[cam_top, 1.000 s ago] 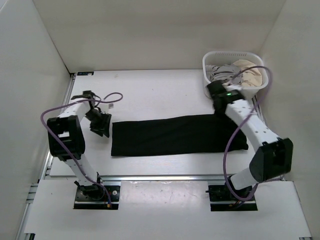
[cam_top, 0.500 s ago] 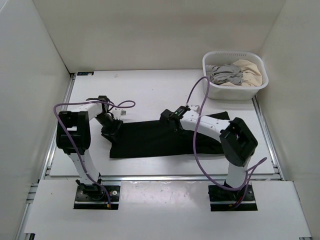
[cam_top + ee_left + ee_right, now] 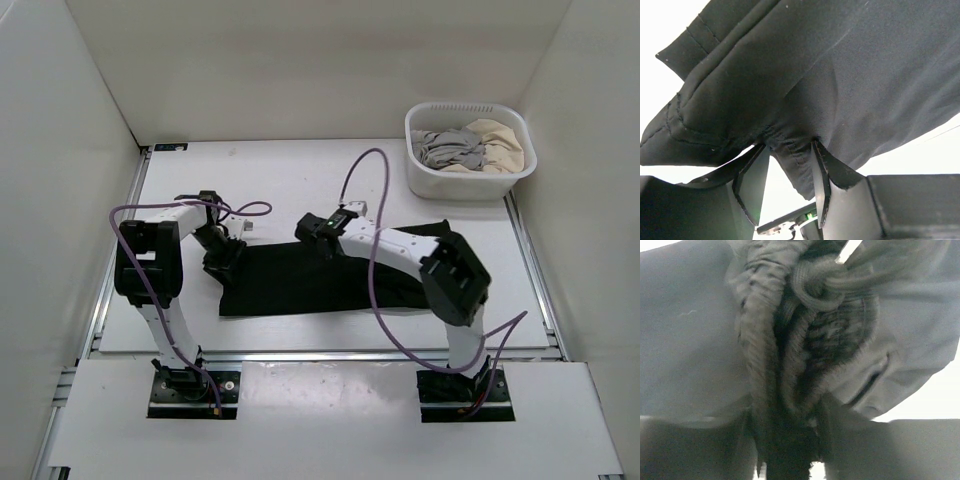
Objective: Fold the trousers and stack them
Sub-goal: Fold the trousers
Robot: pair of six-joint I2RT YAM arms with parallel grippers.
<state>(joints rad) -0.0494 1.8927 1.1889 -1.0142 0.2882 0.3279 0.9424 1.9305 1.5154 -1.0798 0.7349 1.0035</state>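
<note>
- The trousers (image 3: 330, 285) are lying across the middle of the table (image 3: 300, 180).
- The left tool (image 3: 790, 165) is part open around only a thin leg-end fold, risking a slip.
- The right tool (image 3: 790, 440) is letting go of the bunched waistband, risking a crooked fold.

The trousers (image 3: 300, 285) are soft matt black cloth, the basket (image 3: 470, 188) smooth white plastic, the table (image 3: 300, 180) matt white.

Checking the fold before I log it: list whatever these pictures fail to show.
1. Top external: the right arm covers the right end of the trousers.
2. Right wrist: blurred, bunched fabric hides the fingertips of the right claw.
3. Left wrist: frame edges cut off the trousers beyond the left claw.
4. Top external: the lower contents of the basket lie under garments.
</note>
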